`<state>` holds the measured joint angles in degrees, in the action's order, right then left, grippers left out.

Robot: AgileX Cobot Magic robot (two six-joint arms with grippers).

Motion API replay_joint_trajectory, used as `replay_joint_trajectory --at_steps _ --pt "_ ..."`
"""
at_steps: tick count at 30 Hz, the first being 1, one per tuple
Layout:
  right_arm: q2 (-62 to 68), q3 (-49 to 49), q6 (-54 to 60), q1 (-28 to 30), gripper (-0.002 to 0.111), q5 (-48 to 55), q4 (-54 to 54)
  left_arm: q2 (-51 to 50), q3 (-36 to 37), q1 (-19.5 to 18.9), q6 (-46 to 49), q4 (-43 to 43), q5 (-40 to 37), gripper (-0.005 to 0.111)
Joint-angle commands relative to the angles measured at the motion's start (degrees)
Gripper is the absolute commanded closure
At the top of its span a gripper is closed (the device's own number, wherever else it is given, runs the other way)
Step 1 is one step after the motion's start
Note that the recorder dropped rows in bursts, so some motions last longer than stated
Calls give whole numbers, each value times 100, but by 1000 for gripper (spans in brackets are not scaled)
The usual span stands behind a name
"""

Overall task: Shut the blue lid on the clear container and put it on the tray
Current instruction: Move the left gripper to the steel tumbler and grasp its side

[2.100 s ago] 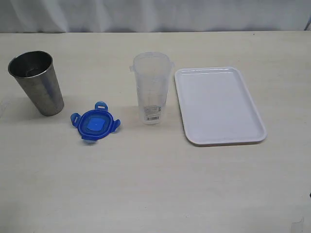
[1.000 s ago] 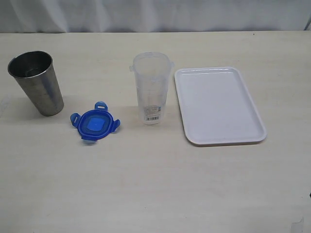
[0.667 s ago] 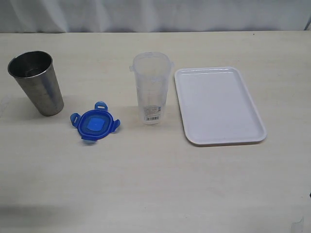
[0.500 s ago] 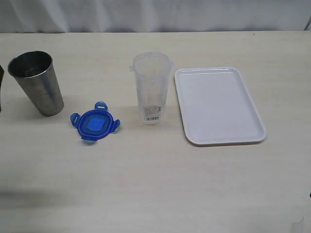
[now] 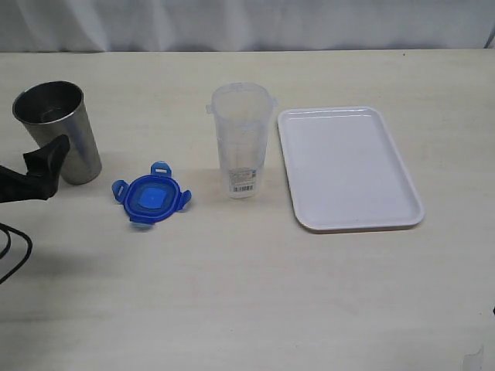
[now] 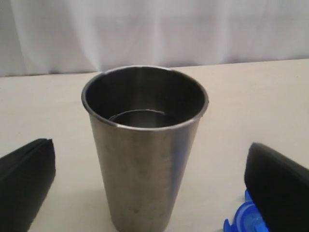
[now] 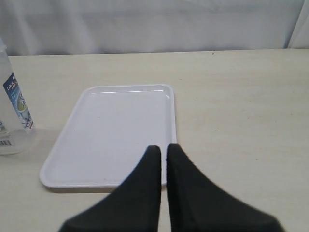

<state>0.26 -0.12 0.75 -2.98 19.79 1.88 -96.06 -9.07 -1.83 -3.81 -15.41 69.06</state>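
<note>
lid off, container open: task not yet begun

we are seeing the blue lid [image 5: 151, 198] lying flat on the table [image 5: 232, 294], apart from the clear container [image 5: 242, 139], which is standing upright and uncovered just beside the tray [image 5: 348, 166]. the left gripper [image 6: 149, 164], spread wide, is hovering by the grey tumbler [image 5: 58, 131]; the right gripper [image 7: 163, 150], pressed together, is hanging near the tray. closing and placing are both remaining.
</note>
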Motion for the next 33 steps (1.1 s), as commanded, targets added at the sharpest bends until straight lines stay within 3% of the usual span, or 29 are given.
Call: replay_joint_trajectory --at_steps 1,13,33 --pt "-26 12 -6 22 104 0 26 -458 -228 48 80 -40 90 2" --pt "-26 12 -6 22 104 0 26 -1487 -1082 48 48 -437 90 2" --pt "-26 12 -6 22 104 0 26 -1613 -1601 48 34 -476 90 2"
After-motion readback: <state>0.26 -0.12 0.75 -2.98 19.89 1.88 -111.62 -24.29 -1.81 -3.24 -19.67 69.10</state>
